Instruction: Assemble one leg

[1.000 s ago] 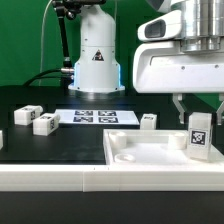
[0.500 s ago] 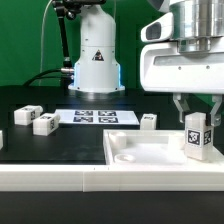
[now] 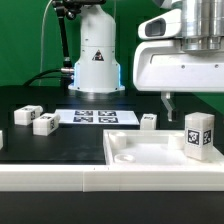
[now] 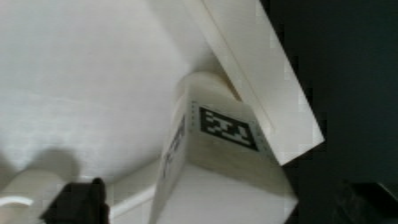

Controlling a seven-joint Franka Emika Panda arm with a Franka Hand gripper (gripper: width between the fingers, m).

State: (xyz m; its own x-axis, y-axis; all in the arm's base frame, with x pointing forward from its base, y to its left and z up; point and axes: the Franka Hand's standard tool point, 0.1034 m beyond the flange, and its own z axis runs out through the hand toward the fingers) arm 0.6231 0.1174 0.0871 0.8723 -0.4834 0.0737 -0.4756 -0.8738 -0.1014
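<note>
One leg (image 3: pixel 199 135), a small white block with a black-and-white tag, stands upright in the corner of the large white panel with raised rim (image 3: pixel 140 150), at the exterior view's right. My gripper (image 3: pixel 195 103) is open just above it and touches nothing. One finger (image 3: pixel 168 103) hangs to the leg's left; the other is cut off at the frame edge. In the wrist view the leg (image 4: pixel 222 150) lies below the gripper (image 4: pixel 222 205), against the panel's rim (image 4: pixel 249 60), with a dark fingertip (image 4: pixel 75 200) on each side.
Two more legs (image 3: pixel 26 114) (image 3: pixel 44 123) lie on the black table at the exterior view's left, and a third (image 3: pixel 149 121) lies behind the panel. The marker board (image 3: pixel 95 117) lies in the middle. The robot base (image 3: pixel 97 60) stands at the back.
The fingers were down around the leg; they have spread apart. The leg stays standing in the panel's corner.
</note>
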